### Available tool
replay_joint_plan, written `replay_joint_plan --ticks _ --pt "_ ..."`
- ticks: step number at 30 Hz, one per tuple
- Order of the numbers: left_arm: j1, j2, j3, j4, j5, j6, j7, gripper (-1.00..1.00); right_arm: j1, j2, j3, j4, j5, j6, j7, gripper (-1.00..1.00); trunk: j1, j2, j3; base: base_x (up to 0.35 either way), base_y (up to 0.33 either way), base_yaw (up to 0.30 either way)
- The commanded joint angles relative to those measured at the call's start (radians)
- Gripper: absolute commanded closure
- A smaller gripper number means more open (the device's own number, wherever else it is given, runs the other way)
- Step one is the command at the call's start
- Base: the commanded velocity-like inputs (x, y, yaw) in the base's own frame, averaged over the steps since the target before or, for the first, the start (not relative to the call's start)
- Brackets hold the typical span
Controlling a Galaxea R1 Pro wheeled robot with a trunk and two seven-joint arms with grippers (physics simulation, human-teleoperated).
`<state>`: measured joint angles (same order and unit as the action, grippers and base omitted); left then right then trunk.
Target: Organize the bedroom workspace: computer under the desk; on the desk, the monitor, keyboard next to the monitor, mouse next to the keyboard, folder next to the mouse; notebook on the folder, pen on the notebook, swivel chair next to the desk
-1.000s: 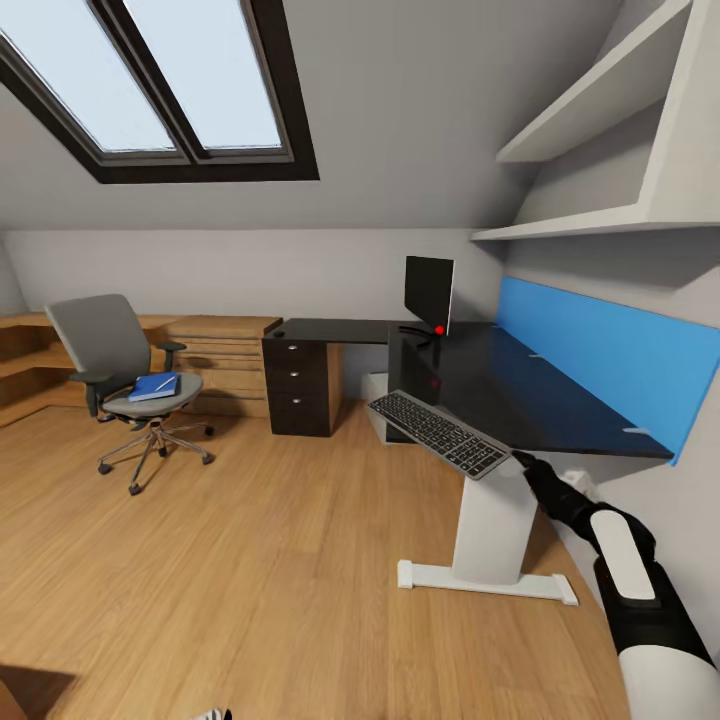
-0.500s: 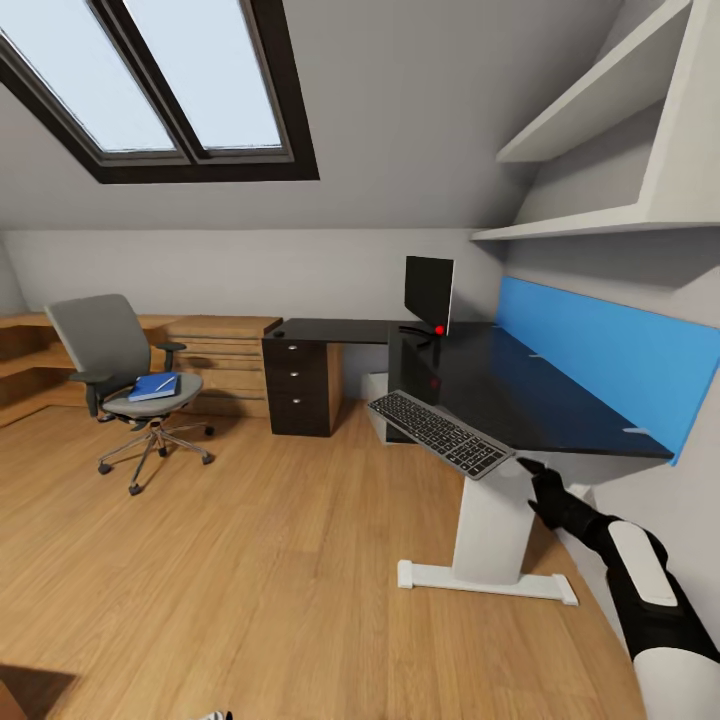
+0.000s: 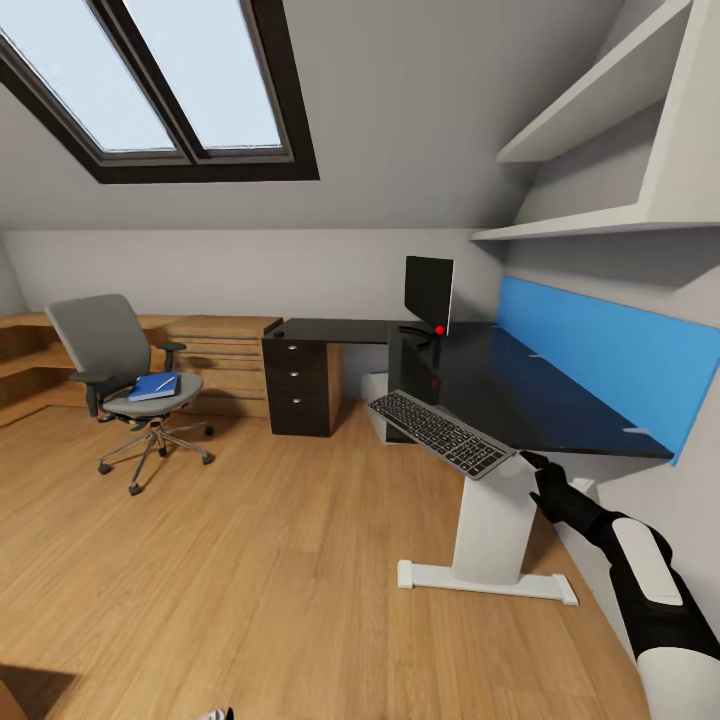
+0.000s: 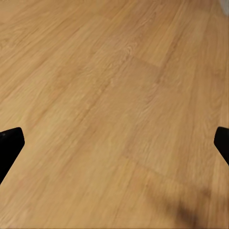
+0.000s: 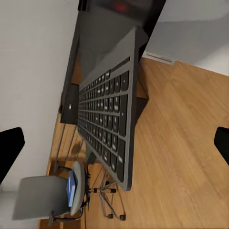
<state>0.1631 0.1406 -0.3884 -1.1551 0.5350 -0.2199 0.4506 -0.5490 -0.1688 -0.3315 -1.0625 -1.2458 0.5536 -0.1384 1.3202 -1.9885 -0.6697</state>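
Observation:
The keyboard lies tilted over the near corner of the black desk. My right gripper is open just off the keyboard's near end, not touching it. The monitor stands at the desk's far end. The pale computer sits under the desk. The blue folder lies on the swivel chair with the pen on it. The mouse is on the left end of the desk's far wing, and the notebook is out of view. My left gripper is open over bare floor.
A black drawer unit holds up the desk's far wing, with low wooden shelving behind the chair. The desk's white pedestal stands close to my right arm. A blue wall panel and white shelves line the right wall.
My right gripper has drawn back a little from the keyboard's near end, toward me. The keyboard, chair and folder have not moved.

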Motion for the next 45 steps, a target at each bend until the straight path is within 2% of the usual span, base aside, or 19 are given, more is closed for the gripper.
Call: replay_joint_plan --ticks 1,12,17,23,24,28,29,31,33,34,37,45 --pt "-0.001 0.002 -0.003 -0.003 0.011 -0.008 0.004 -1.0 0.0 0.001 -0.001 -0.003 -0.012 0.003 -0.008 -1.0 0.0 0.0 -0.001 0.0 0.0 0.0" --pt "-0.001 -0.001 0.0 -0.023 0.012 -0.005 0.009 -1.0 -0.002 0.003 -0.003 -0.001 -0.016 -0.003 -0.011 -1.0 0.038 -0.07 -0.032 0.0 0.0 0.0" --pt "-0.001 -0.001 0.0 -0.024 0.011 -0.004 0.01 -1.0 -0.003 0.001 -0.004 0.001 -0.037 -0.001 -0.013 -1.0 0.057 -0.105 -0.048 0.0 0.0 0.0" --pt "-0.001 -0.001 -0.001 -0.024 0.011 -0.003 0.01 -1.0 -0.003 -0.013 -0.003 0.006 -0.125 0.005 -0.016 -1.0 0.08 -0.147 -0.067 0.0 0.0 0.0" --pt "-0.001 -0.001 -0.001 -0.024 0.011 -0.003 0.01 -1.0 -0.003 -0.018 -0.003 0.011 -0.156 0.007 -0.017 -1.0 0.084 -0.154 -0.07 0.0 0.0 0.0" --pt "-0.001 -0.001 -0.001 -0.024 0.011 -0.003 0.01 -1.0 -0.003 -0.026 -0.002 0.028 -0.224 0.017 -0.017 -1.0 0.084 -0.154 -0.07 0.0 0.0 0.0" --pt "-0.001 -0.001 -0.001 -0.025 0.011 -0.003 0.01 -1.0 -0.003 -0.038 -0.002 0.048 -0.291 0.037 -0.017 -1.0 0.084 -0.154 -0.07 0.0 0.0 0.0" --pt "-0.001 -0.001 -0.002 -0.025 0.011 -0.003 0.01 -1.0 -0.003 -0.048 -0.001 0.062 -0.336 0.048 -0.017 -1.0 0.084 -0.154 -0.07 0.0 0.0 0.0" --pt "-0.001 -0.001 -0.002 -0.025 0.011 -0.003 0.01 -1.0 -0.003 -0.055 -0.001 0.068 -0.36 0.052 -0.017 -1.0 0.084 -0.154 -0.07 0.0 0.0 0.0" --pt "-0.001 0.0 -0.003 -0.025 0.01 -0.005 0.009 -1.0 -0.003 -0.064 -0.001 0.075 -0.393 0.057 -0.017 -1.0 0.084 -0.154 -0.07 0.0 0.0 0.0" --pt "-0.001 0.0 -0.003 -0.025 0.01 -0.005 0.009 -1.0 -0.003 -0.069 0.0 0.077 -0.409 0.059 -0.017 -1.0 0.084 -0.154 -0.07 0.0 0.0 0.0" --pt "-0.001 0.0 -0.003 -0.024 0.01 -0.007 0.01 -1.0 -0.003 -0.072 0.001 0.079 -0.419 0.06 -0.017 -1.0 0.084 -0.154 -0.07 0.0 0.0 0.0"
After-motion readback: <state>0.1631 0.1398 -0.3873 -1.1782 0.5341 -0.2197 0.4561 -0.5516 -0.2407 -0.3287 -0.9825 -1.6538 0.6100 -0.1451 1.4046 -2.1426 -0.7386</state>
